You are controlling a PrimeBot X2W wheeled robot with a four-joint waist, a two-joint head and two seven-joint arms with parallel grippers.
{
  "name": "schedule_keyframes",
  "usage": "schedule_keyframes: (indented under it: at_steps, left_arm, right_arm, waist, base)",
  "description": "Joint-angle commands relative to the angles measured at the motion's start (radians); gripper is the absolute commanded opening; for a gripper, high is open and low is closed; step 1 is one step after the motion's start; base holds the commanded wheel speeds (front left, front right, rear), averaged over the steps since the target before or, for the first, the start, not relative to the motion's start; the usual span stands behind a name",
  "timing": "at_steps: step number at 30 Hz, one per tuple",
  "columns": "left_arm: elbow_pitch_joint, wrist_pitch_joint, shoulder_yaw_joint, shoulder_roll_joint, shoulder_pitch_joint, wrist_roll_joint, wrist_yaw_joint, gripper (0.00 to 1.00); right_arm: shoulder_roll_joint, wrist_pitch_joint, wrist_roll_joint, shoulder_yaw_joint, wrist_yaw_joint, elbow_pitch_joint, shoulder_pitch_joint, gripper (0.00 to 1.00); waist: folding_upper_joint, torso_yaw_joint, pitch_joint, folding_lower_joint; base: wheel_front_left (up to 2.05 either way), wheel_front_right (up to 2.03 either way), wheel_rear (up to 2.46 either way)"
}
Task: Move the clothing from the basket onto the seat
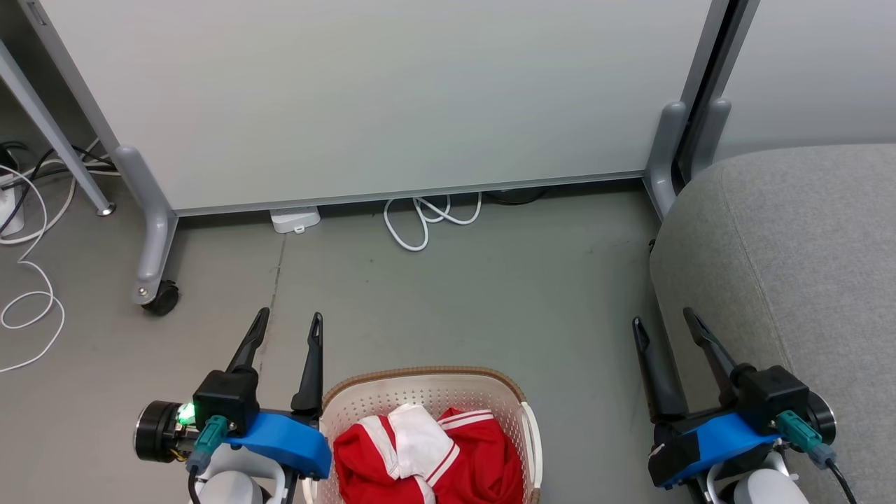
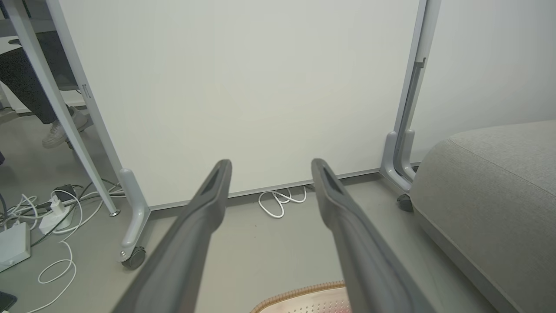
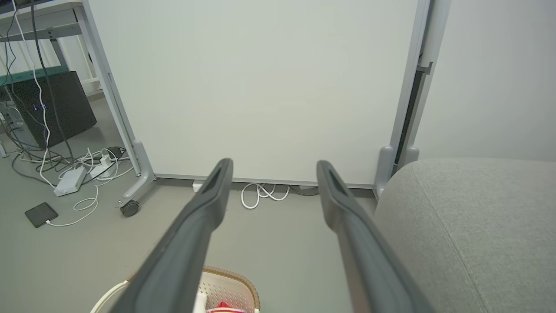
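Observation:
Red clothing (image 1: 434, 455) with white panels and striped trim lies bunched inside the cream basket (image 1: 528, 420) at the bottom middle of the head view. The basket's brown rim (image 2: 299, 290) peeks into the left wrist view, and a corner of the basket (image 3: 230, 282) into the right wrist view. The grey seat (image 1: 791, 245) fills the right side. My left gripper (image 1: 288, 320) hangs open just left of the basket, holding nothing. My right gripper (image 1: 663, 318) is open too, between basket and seat, at the seat's left edge.
A white partition panel (image 1: 364, 98) on grey wheeled legs (image 1: 157, 294) stands ahead. White cables (image 1: 427, 217) and a power strip (image 1: 295, 220) lie at its base, more cables (image 1: 28, 280) at far left. A person's shoe (image 2: 58, 130) shows behind the panel. Grey floor (image 1: 476, 301) lies between basket and panel.

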Motion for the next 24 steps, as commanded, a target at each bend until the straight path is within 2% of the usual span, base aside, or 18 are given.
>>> schedule_keyframes:
  at_steps: [1,6,15,24]
  left_arm:
    - [0.005,-0.01,0.002,-0.002,-0.013,0.017,-0.005,1.0]
    - [0.024,-0.018,0.011,-0.008,-0.013,0.031,-0.015,1.0]
    - [0.057,-0.016,0.028,-0.017,-0.022,-0.004,-0.033,1.0]
    - [0.066,-0.016,0.031,-0.022,-0.022,0.004,-0.038,1.0]
  right_arm:
    - [-0.006,-0.011,-0.021,0.004,0.0,0.003,-0.011,1.0]
    - [-0.006,-0.019,-0.04,0.005,0.0,0.014,-0.011,1.0]
    - [-0.006,-0.018,0.009,-0.008,0.0,0.03,-0.007,1.0]
    - [-0.006,-0.018,0.016,-0.005,0.0,0.031,-0.008,1.0]
  waist:
    - [0.0,-0.001,-0.001,0.0]
    - [0.0,-0.003,-0.004,0.0]
    - [0.0,-0.004,-0.003,0.0]
    - [0.0,-0.003,0.0,0.0]
  base:
    - [0.0,0.0,0.0]
    - [0.0,0.0,0.0]
    - [0.0,0.0,0.0]
    - [0.0,0.0,0.0]
